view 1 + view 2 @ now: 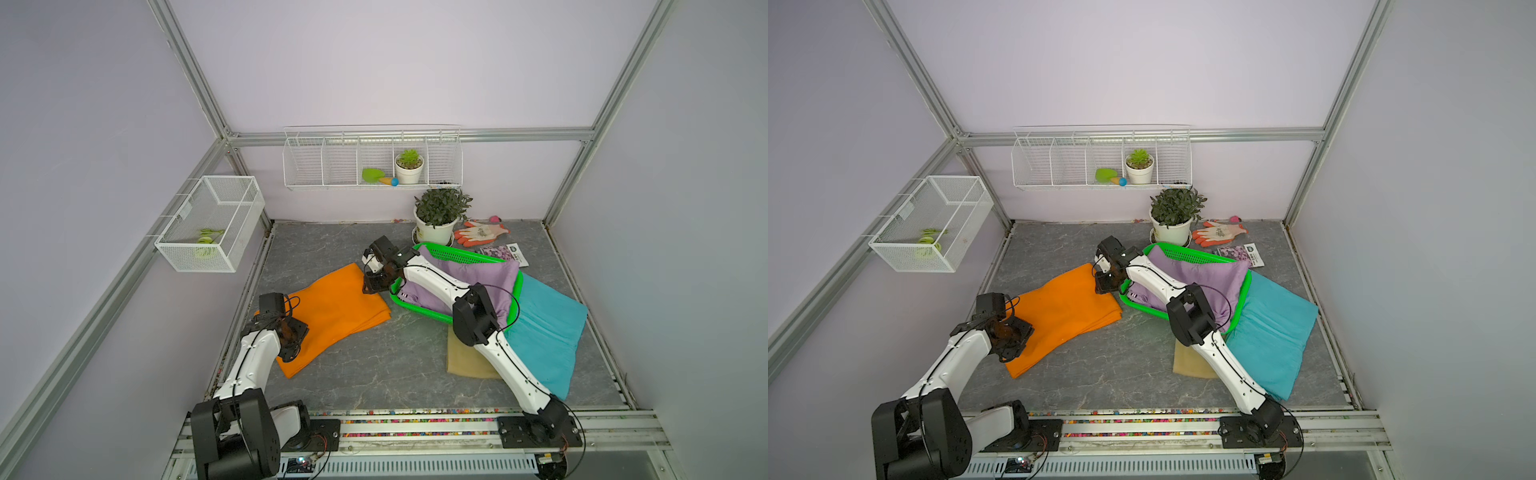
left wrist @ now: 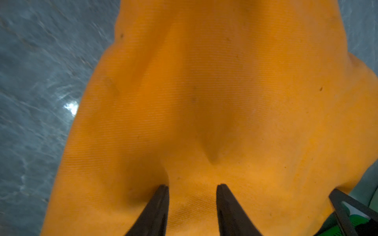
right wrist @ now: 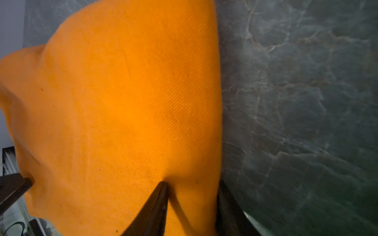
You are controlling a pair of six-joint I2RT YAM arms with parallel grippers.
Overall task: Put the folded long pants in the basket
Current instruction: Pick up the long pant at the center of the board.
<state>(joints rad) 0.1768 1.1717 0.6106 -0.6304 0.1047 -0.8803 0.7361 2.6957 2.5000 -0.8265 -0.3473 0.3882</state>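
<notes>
**A:** How did the cloth lie?

**B:** The folded orange cloth trousers lay on the grey marbled tabletop. They were left of the shallow bright green plastic basket, one corner close to its rim.

**A:** And the grippers?

**B:** The left gripper was open over the near end, with nearly smooth cloth between its black fingers. The right gripper straddled the far edge beside the basket (whether it pinched the cloth, I could not tell).

**A:** What lay around?

**B:** The folded lilac trousers filled the basket, under the right arm. The teal trousers lay against the basket's right side. The tan trousers showed from beneath the teal pair and the arm. Behind the basket stood a leafy plant in a white pot, with orange-and-white gloves and a printed packet beside it.

**A:** Any room?

**B:** Bare tabletop stretched in front of the basket, between the orange and tan pairs. The table's left edge ran near the left gripper.
</notes>
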